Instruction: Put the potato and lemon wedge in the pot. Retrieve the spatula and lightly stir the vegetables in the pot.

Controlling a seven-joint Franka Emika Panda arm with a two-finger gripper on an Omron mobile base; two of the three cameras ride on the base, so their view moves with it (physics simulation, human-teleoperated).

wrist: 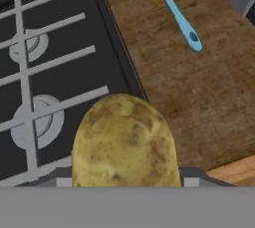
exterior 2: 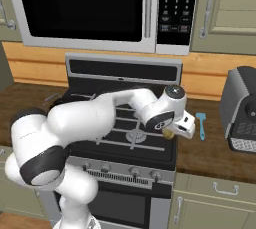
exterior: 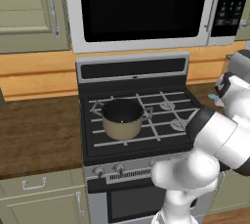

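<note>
- Hand view: potato (wrist: 124,142) fills the space at the gripper, jaws look clamped on it, above the stove (wrist: 50,48) edge beside the counter (wrist: 199,102).
- Right base view: gripper (exterior 2: 172,132) holds the potato (exterior 2: 168,134) off the surface.
- Judgement: potato is firm, lumpy and fairly light; best gripped across its middle, as its rounded skin may slip.
- Spatula (wrist: 174,10): thin, stiff, light; take it by the handle.
- Count: 1 potato, 1 spatula, 1 pot (exterior: 122,118) on the stove, well apart from the gripper.
- Lemon wedge: cannot tell where.
</note>
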